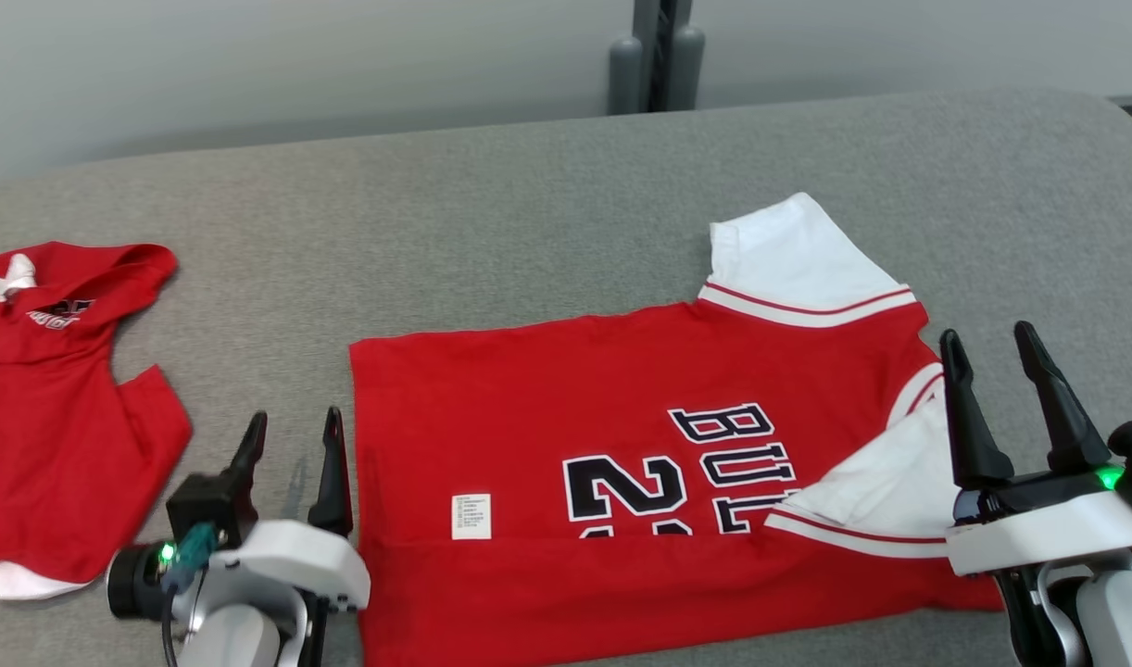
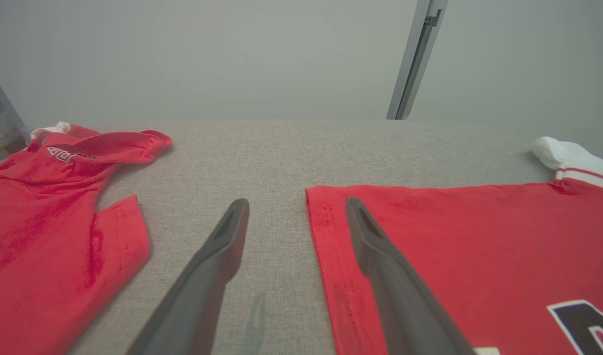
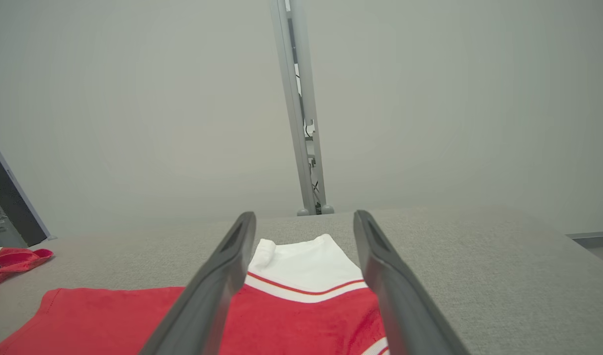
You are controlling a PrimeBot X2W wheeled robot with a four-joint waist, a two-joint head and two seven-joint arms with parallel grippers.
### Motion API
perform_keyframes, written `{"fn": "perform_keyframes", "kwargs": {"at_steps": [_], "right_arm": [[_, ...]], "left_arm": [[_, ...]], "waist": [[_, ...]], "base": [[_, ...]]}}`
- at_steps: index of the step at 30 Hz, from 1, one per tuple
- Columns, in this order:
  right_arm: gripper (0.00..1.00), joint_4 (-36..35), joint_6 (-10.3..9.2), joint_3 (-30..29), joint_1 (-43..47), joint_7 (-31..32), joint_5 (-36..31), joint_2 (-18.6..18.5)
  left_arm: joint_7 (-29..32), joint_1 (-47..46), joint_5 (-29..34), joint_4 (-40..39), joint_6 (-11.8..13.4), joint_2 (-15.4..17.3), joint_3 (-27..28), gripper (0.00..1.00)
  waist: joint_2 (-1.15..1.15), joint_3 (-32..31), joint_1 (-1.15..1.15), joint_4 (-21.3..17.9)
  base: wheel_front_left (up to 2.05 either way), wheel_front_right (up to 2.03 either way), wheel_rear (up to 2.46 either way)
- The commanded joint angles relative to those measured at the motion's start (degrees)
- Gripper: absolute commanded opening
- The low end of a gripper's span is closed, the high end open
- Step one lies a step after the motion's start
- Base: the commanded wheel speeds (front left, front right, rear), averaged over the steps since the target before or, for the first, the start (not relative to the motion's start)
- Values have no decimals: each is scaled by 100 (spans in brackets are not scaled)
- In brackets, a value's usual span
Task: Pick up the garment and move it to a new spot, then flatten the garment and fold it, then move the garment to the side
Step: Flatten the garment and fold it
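Head view: the garment [image 1: 622, 445] is lying mid-tabletop [image 1: 492, 232], its near edge and one white sleeve already turned in, so folding seems underway. The left end effector [image 1: 295, 415] and right end effector [image 1: 987, 333] are hovering spread open and empty, flanking it. The fold is hiding part of the lettering.

Left wrist view: the left end effector [image 2: 296, 203] is straddling the garment's [image 2: 454, 236] hem edge.

Right wrist view: the right end effector [image 3: 304, 216] is framing the far sleeve [image 3: 301, 266], which probably needs pinching and folding inward next. The garment's near part is running out of frame.
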Motion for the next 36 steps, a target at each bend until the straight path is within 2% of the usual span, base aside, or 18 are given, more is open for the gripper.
{"fn": "perform_keyframes", "kwargs": {"at_steps": [1, 16, 25, 31, 32, 34, 35, 36], "right_arm": [[100, -9, 0, 4, -95, -37, -41, 15], [100, -180, 0, 41, -310, -41, 6, 211], [100, -151, 0, 11, -279, -42, 77, 281], [100, -118, 0, 61, -331, -42, 56, 290], [100, -108, 0, 58, -325, -42, 59, 292], [100, -93, 0, 43, -316, -42, 58, 291], [100, -78, 0, 38, -308, -42, 60, 290], [100, -58, 0, 33, -301, -42, 69, 290]], "left_arm": [[-17, -277, 35, 155, -22, 3, -8, 100], [390, -1741, 347, 1912, -144, 409, -161, 100], [628, -2119, 372, 2358, -294, 368, -351, 100], [775, -2228, 349, 2580, -267, 354, -411, 100], [745, -2249, 343, 2591, -270, 344, -412, 73], [759, -2280, 364, 2631, -285, 343, -446, 9], [760, -2289, 361, 2645, -300, 336, -459, 0], [738, -2296, 332, 2642, -303, 315, -453, 0]], "waist": [[0, 157, 0, -156], [0, 682, 0, -726], [0, 743, 0, -787], [0, 767, 0, -792], [0, 770, 0, -784], [0, 769, 0, -762], [0, 766, 0, -748], [0, 761, 0, -729]], "base": [[0, 0, 0], [0, 0, 0], [0, 0, 0], [0, 0, 0], [0, 0, 0], [0, 0, 0], [0, 0, 0], [0, 0, 0]]}}
